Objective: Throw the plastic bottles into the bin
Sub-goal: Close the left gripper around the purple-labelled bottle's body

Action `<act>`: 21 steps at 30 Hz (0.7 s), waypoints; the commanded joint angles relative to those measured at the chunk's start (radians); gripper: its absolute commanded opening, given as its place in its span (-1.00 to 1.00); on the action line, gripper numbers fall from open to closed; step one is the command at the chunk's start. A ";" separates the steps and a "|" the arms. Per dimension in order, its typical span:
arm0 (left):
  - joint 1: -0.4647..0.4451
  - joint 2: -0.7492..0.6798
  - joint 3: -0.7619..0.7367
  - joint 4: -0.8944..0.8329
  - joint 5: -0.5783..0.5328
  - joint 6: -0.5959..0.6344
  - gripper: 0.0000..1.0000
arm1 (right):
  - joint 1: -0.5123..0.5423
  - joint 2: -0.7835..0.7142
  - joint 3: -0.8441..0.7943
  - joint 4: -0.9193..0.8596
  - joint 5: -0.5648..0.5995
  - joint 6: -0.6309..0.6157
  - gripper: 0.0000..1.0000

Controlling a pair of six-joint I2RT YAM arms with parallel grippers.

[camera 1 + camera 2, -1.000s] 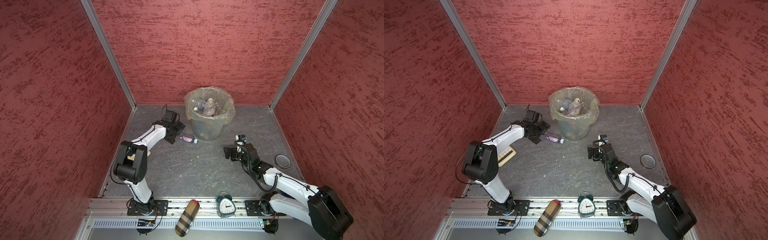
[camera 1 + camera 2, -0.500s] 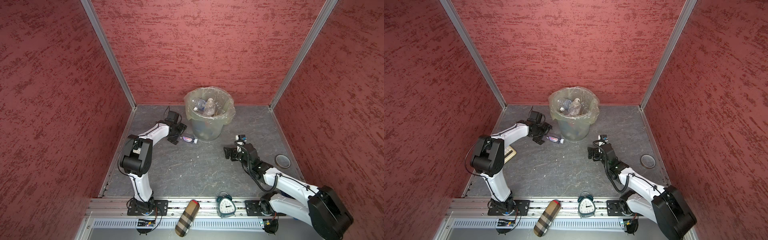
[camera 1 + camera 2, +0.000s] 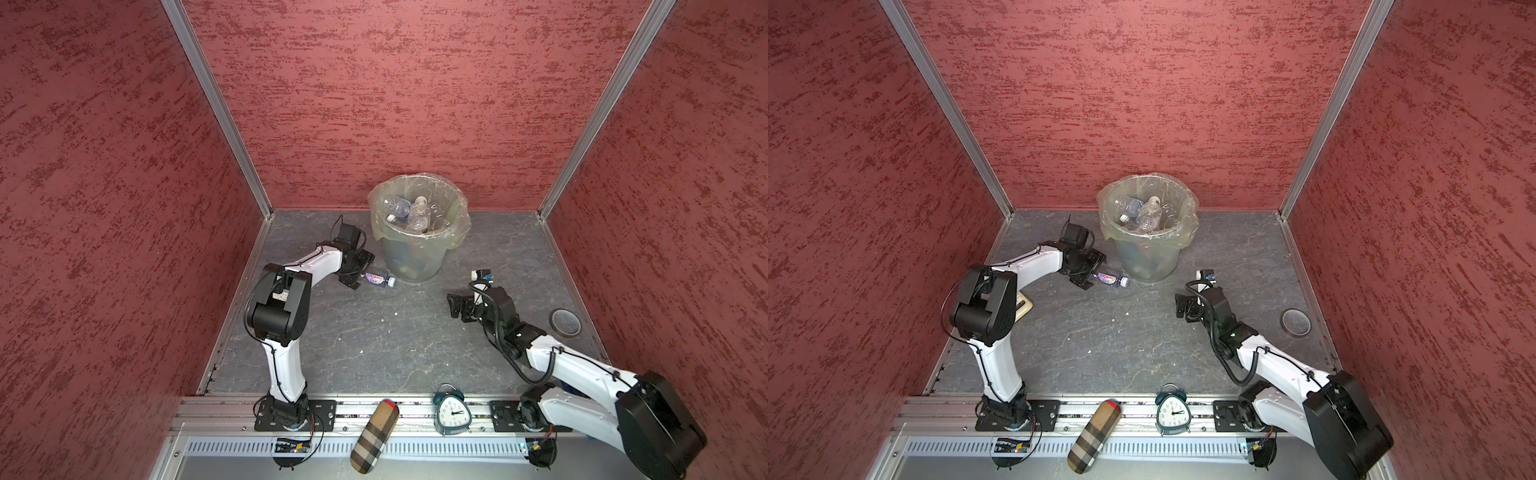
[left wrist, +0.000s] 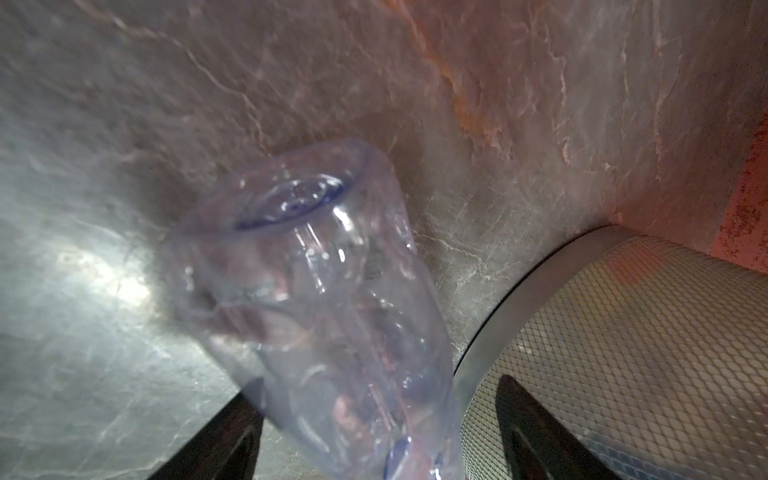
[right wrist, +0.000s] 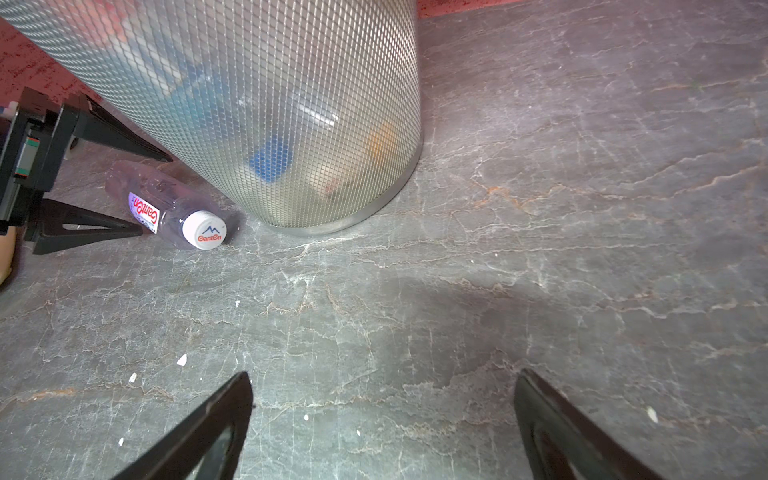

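Straddling the loose bottle (image 3: 379, 279) with left fingers (image 5: 104, 131) apart, not yet clamped; lying on the desk (image 3: 374, 340) just beside the bin (image 3: 415, 257), short lift ahead. Holding right fingers (image 5: 224, 411) wide, empty, out of the way.

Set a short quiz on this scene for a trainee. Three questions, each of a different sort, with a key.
1. True or false: the small clear plastic bottle with a white cap stands upright on the grey stone-look floor.
2. Which has its jaws on either side of that bottle? A. the left gripper; B. the right gripper; C. neither.
3. Fill the gap: the round grey-green plastic bin with a yellowish bag liner holds several clear plastic ____.

Key: 1 false, it lies on its side beside the bin; 2 A; 3 bottles.
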 commanded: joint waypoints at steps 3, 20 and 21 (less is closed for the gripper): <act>-0.006 0.030 0.028 -0.001 -0.004 -0.005 0.67 | 0.000 -0.011 0.002 0.013 0.017 -0.001 0.97; -0.006 0.070 0.051 -0.019 -0.005 0.005 0.41 | 0.000 -0.016 0.000 0.013 0.022 0.001 0.97; -0.005 0.069 0.051 -0.018 -0.002 0.006 0.38 | 0.000 -0.015 0.000 0.013 0.022 0.000 0.97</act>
